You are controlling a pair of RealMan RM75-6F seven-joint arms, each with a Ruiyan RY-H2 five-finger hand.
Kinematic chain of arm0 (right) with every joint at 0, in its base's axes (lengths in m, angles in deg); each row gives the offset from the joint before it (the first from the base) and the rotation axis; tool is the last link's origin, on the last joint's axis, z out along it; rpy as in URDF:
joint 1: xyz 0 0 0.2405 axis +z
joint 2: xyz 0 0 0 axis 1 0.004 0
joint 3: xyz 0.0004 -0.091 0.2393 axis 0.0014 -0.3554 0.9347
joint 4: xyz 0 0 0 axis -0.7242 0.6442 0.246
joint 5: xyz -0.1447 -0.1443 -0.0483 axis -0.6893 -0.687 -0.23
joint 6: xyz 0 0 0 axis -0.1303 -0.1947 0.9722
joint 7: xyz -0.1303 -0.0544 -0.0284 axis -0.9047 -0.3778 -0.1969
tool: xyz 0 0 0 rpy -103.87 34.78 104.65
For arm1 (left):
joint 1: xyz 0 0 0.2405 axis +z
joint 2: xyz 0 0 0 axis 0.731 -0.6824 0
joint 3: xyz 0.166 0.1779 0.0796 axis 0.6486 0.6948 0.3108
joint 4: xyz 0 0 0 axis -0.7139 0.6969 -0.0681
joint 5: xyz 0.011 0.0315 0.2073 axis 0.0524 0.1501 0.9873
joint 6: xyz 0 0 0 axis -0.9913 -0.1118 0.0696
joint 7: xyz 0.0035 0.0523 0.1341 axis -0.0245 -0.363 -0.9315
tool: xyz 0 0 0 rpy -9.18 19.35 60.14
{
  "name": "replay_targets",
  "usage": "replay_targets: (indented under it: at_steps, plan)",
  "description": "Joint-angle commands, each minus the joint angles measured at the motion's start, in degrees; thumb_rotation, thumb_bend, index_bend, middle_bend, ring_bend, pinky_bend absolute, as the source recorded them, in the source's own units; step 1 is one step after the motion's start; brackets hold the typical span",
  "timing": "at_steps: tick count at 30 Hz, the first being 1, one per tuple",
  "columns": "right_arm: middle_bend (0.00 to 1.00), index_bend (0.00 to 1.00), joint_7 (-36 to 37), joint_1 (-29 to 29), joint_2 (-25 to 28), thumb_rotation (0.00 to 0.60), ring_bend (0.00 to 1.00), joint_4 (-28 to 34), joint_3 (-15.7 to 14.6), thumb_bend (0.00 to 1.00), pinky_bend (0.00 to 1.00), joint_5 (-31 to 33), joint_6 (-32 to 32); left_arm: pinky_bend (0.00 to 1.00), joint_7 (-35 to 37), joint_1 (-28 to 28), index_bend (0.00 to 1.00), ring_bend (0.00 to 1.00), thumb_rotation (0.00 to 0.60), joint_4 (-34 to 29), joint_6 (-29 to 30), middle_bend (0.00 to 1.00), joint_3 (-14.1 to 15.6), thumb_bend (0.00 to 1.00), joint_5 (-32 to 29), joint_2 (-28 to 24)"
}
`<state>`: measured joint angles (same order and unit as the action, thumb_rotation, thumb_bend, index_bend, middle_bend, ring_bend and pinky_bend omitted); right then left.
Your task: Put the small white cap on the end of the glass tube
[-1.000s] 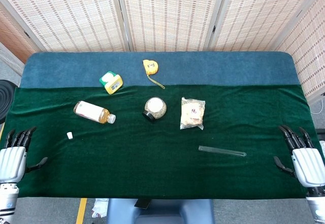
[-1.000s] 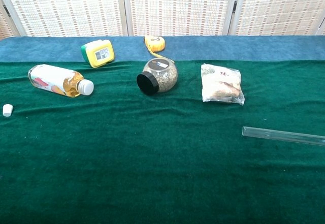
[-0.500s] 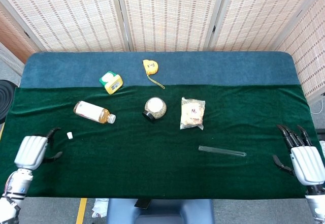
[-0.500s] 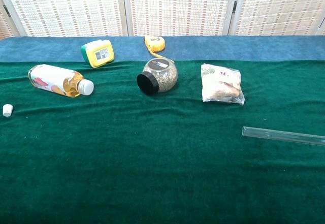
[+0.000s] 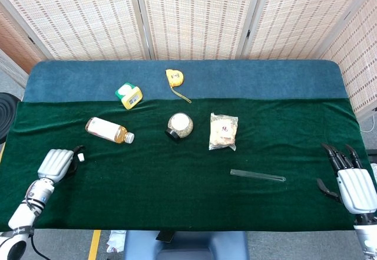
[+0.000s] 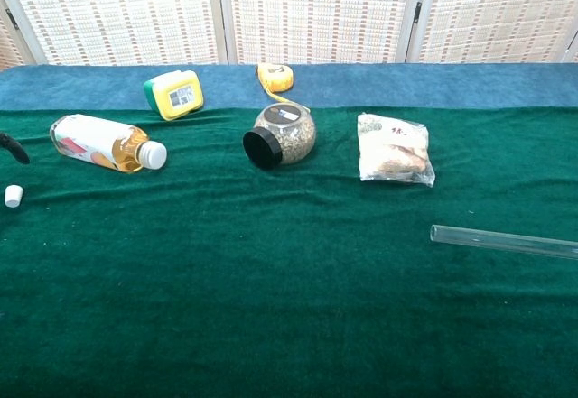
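Note:
The small white cap (image 5: 80, 157) lies on the green cloth at the left, also seen at the chest view's left edge as the same cap (image 6: 13, 196). My left hand (image 5: 58, 163) hovers just left of it, fingers apart on either side and holding nothing. One dark fingertip (image 6: 14, 148) shows above the cap in the chest view. The glass tube (image 5: 257, 175) lies flat at the front right, its open end (image 6: 437, 233) pointing left. My right hand (image 5: 352, 183) stays at the table's right front edge, fingers spread and empty, well right of the tube.
A drink bottle (image 5: 109, 130) lies on its side just beyond the cap. A round jar (image 5: 179, 125) and a snack bag (image 5: 223, 131) sit mid-table. A yellow-green box (image 5: 128, 95) and a yellow tape measure (image 5: 174, 77) lie on the blue strip behind.
My left hand has moved from the table's left front edge forward and right, up to the white cap. The right hand, cap and tube have barely moved.

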<state>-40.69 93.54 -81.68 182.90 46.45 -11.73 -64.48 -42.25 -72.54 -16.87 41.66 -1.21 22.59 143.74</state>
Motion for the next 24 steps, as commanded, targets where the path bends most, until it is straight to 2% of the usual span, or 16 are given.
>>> replay_targets:
  at_steps: [1, 6, 24]
  plan:
    - [0.17, 0.03, -0.1, 0.1, 0.0, 0.6, 0.21, 0.1, 0.0, 0.38, 0.05, 0.2, 0.2, 0.81, 0.3, -0.4, 0.24, 0.91, 0.6, 0.3, -0.7, 1.0, 0.0, 0.85, -0.5, 0.3]
    - [0.17, 0.04, -0.2, 0.4, -0.2, 0.6, 0.21, 0.0, 0.1, 0.38, 0.05, 0.5, 0.7, 0.81, -1.4, -1.4, 0.24, 0.91, 0.6, 1.6, -2.8, 1.0, 0.3, 0.85, -2.9, 0.9]
    - [0.17, 0.04, 0.5, 0.4, -0.4, 0.6, 0.22, -0.7, 0.1, 0.38, 0.05, 1.0, 0.9, 0.81, -4.2, -2.2, 0.26, 0.9, 0.6, 2.4, -4.9, 1.0, 1.2, 0.85, -8.1, 1.6]
